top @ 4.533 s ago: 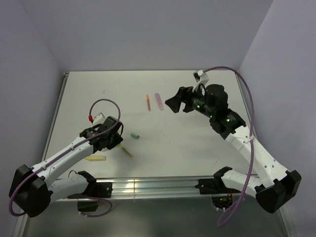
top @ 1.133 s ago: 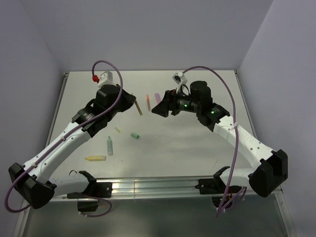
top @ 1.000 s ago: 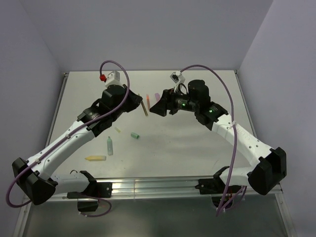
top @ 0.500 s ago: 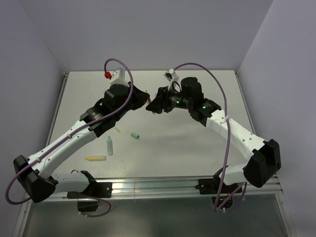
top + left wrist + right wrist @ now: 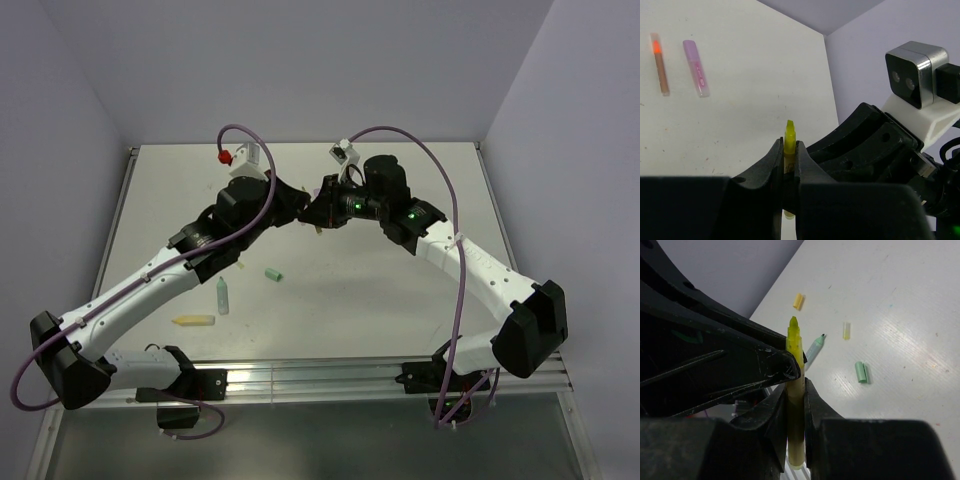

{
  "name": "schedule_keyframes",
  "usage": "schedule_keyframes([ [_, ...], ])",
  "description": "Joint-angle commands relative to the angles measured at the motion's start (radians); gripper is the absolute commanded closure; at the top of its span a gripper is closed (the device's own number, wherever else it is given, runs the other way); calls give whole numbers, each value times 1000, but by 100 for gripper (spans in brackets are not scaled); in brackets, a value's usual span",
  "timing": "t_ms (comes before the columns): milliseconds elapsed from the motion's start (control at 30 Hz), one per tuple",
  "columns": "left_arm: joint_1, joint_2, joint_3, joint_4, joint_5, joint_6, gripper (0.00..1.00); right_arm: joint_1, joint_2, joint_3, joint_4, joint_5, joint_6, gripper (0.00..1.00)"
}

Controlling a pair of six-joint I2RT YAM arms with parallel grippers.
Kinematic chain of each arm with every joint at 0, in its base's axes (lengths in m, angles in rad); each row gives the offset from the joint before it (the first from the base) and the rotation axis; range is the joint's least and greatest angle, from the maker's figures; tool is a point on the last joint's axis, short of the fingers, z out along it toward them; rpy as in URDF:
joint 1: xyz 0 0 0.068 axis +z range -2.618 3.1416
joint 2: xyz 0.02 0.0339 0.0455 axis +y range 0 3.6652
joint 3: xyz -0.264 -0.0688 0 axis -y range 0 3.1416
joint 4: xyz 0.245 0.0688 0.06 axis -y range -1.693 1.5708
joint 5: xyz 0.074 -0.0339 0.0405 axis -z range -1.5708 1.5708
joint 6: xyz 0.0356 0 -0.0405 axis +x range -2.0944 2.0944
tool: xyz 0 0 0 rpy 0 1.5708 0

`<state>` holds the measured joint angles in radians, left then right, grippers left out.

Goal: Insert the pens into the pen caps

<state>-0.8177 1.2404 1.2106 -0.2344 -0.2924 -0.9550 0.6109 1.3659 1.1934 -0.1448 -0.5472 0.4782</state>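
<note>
Right tool (image 5: 795, 400) has clamped onto yellow pen (image 5: 795, 342) — left tool (image 5: 788, 160) grips it too

the top external camera looked down from above and behind the arm bases toward the far wall, far enough off to hold the whole flat white table (image 5: 400, 300). the left wrist camera sat close behind the left gripper's black fingers (image 5: 771, 170), facing out across the tabletop and straight at the silver-and-white camera housing (image 5: 914, 75) on the other wrist. the right wrist camera, just as near the right gripper's black fingers (image 5: 816, 412), faced down toward the table's left side. both wrist views shared the slim yellow plastic pen (image 5: 789, 140) up close. the overhead and right wrist views shared the mint green plastic pen (image 5: 222, 296) lying on the table.
</note>
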Motion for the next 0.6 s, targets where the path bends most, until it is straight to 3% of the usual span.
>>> schedule_keyframes([
  [0, -17, -32, -5, 64, -25, -5, 100, 7, -5, 35, 7, 3, -10, 95],
  [33, -21, -33, -9, 66, -30, -8, 100, 7, -7, 37, 2, 4, -13, 100],
  [200, -28, -39, -13, 63, -31, 7, 96, 7, -13, 37, -18, 29, -32, 100],
  [300, -29, -56, -11, 41, -54, 21, 68, 7, -24, 37, -25, 36, -46, 100],
  [333, -31, -64, -8, 29, -88, 19, 53, 9, -28, 35, -27, 38, -49, 100],
  [567, -31, -166, -31, -52, -215, 12, 27, 7, -45, 23, -38, 50, -69, 100],
])
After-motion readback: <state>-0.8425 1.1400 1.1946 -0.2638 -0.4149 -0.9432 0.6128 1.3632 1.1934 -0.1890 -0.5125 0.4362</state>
